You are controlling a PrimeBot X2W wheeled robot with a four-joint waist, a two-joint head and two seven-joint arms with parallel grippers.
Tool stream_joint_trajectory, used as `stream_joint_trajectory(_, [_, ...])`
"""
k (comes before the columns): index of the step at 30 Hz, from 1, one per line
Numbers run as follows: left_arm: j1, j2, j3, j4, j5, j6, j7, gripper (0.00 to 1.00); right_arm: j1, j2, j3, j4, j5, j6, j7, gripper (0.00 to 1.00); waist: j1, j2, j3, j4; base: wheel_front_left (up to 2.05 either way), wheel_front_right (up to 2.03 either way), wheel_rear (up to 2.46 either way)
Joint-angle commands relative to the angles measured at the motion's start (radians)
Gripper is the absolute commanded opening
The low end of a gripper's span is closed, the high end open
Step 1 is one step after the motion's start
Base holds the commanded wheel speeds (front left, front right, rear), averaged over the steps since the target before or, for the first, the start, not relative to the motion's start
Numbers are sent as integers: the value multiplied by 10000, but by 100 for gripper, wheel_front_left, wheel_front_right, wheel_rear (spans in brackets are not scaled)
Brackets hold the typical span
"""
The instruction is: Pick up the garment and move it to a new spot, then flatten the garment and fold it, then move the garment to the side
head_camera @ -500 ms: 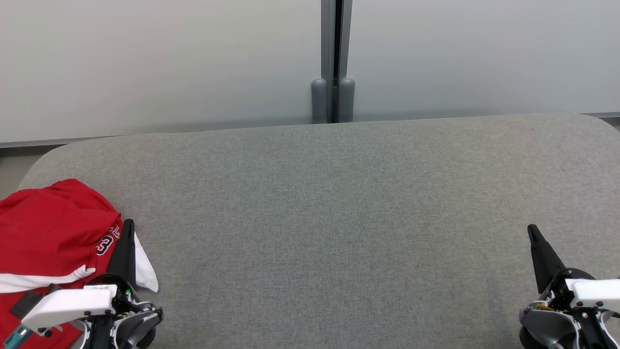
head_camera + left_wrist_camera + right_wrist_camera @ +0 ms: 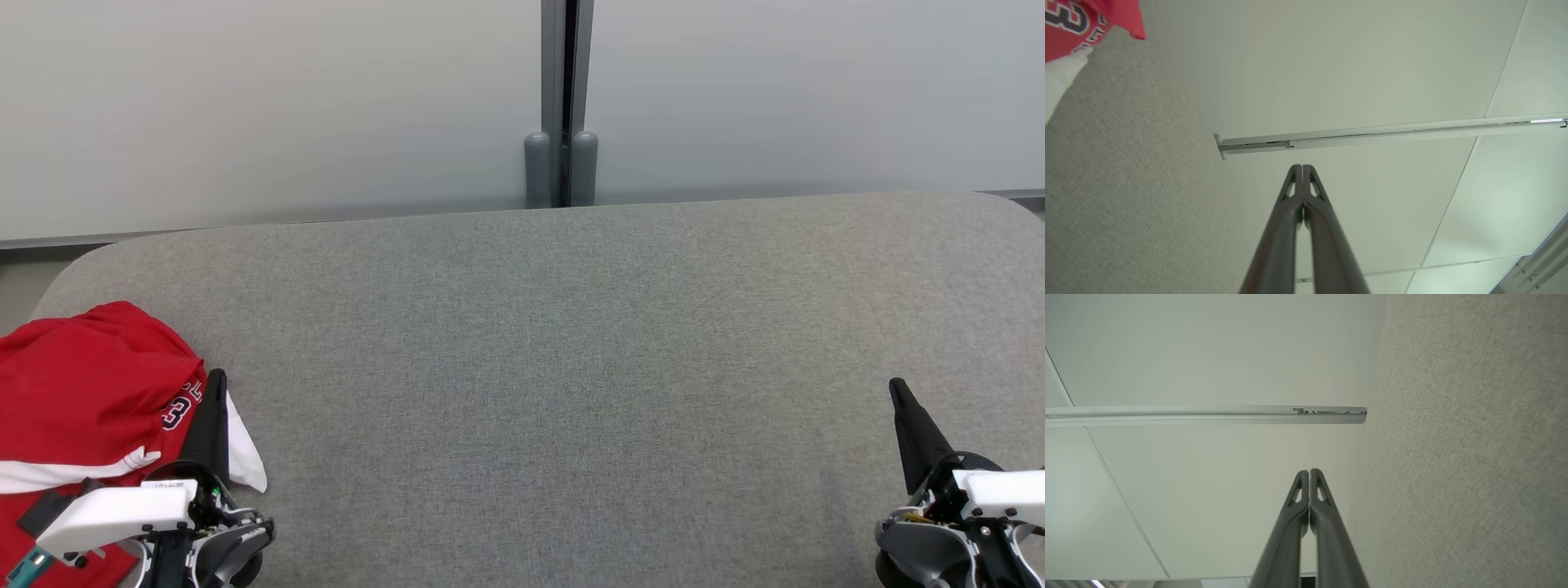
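Observation:
A red garment (image 2: 82,392) with white trim and dark numerals lies bunched at the left end of the grey fabric table (image 2: 555,367). Its corner also appears in the left wrist view as the garment (image 2: 1073,24) at the top left. My left gripper (image 2: 216,377) is shut and holds nothing, its tips just right of the garment's edge, above the white trim. In its own view the left gripper (image 2: 1302,166) points toward the wall. My right gripper (image 2: 896,384) rests shut and empty at the lower right, and the right gripper (image 2: 1309,471) likewise faces the wall.
Pale wall panels stand behind the table, joined by a grey post (image 2: 561,106) at the middle. The table's far edge (image 2: 522,214) curves down at both ends. The grey cloth surface stretches between the two grippers.

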Motion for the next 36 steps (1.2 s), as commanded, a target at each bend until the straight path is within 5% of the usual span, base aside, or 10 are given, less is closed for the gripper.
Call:
stream_joint_trajectory(1, [-133,54,39,1,-2,-35,23,0,-47,-46,-10,-27,19,5,25,0,0,-1,0,0,0,0,0])
stream_joint_trajectory(36, [-133,54,39,1,-2,-35,23,0,-47,-47,-10,-27,19,5,25,0,0,-1,0,0,0,0,0])
